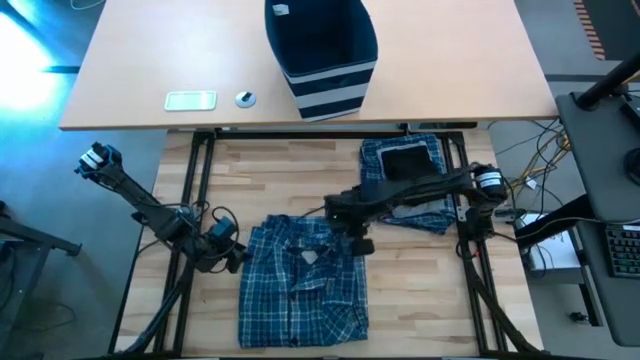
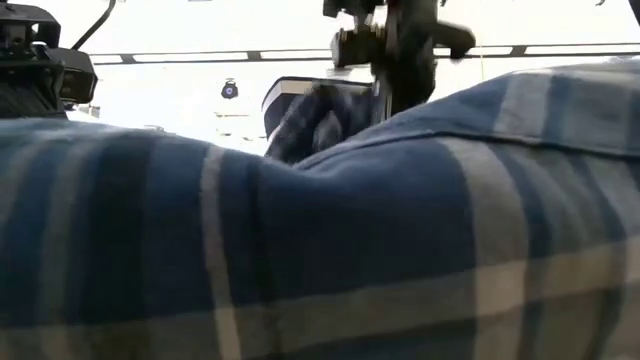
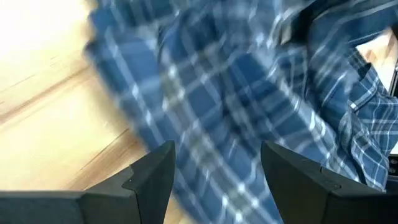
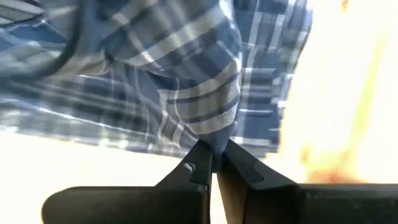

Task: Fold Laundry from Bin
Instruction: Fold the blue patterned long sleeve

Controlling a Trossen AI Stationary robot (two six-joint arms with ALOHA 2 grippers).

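Even overhead light lit the high view, and the wooden table [image 1: 300,205] showed sharp, with only faint shadows under the arms; a cyan glow stained the floor at the upper left corner. In the low view the plaid shirt [image 2: 320,230] filled the lens, soft and out of focus, against a washed-out white background. The left wrist view smeared the same plaid with motion blur. In the right wrist view the bare table glared nearly white, and the cloth near the edges blurred.

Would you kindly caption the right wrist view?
Right tool pinches a fold of the plaid shirt above the wooden table.
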